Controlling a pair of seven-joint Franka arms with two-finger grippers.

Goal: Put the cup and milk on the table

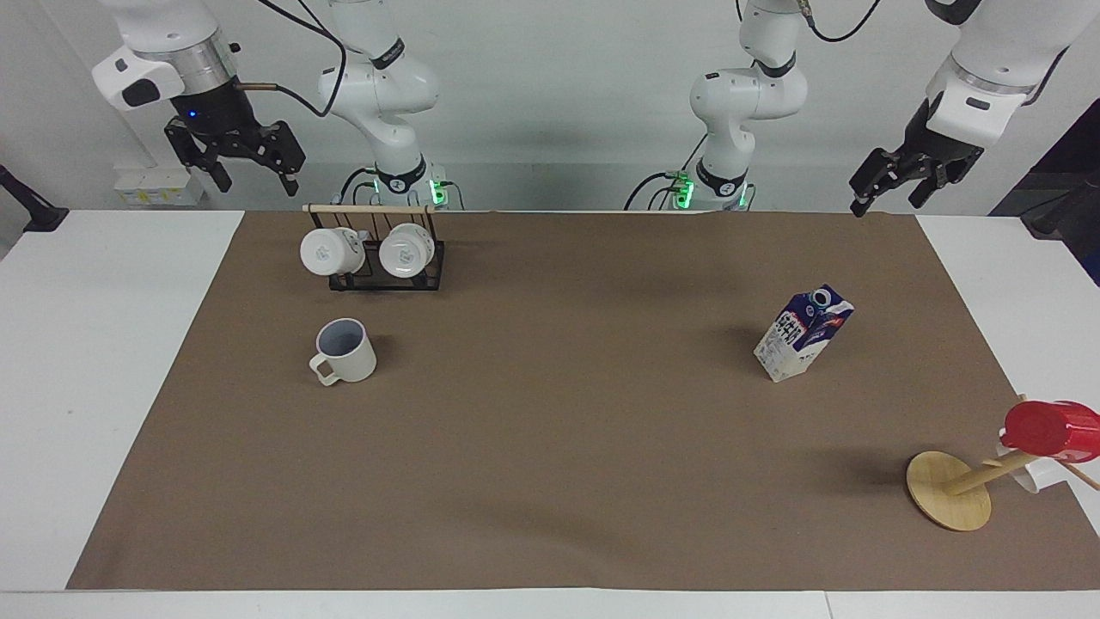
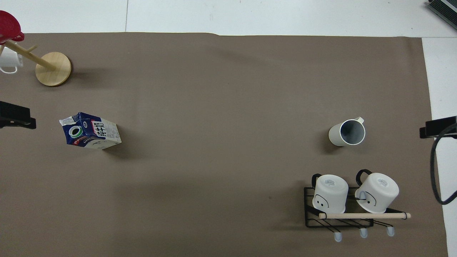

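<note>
The desk [image 1: 51, 361], white with a wide brown sheet [image 1: 550, 481] over most of it, was seen to carry everything. The milk [image 1: 803, 334] was stood upright on the sheet toward the left arm's end, well apart from the cup [image 1: 344, 351], which was set upright toward the right arm's end, just farther from the robots than a black rack [image 1: 378, 258] holding two white mugs. A wooden stand [image 1: 950, 501] with a red cup [image 1: 1050, 429] was placed near the corner at the left arm's end. The left pincer [image 1: 889, 191] and the right pincer [image 1: 251, 172] were held raised toward the two ends of the desk, both spread and empty. If a fresh grasp were tried, the tall carton could be tipped by a glancing finger. In the overhead view only dark slivers of the pincers were shown, and the red cup was cut off.
</note>
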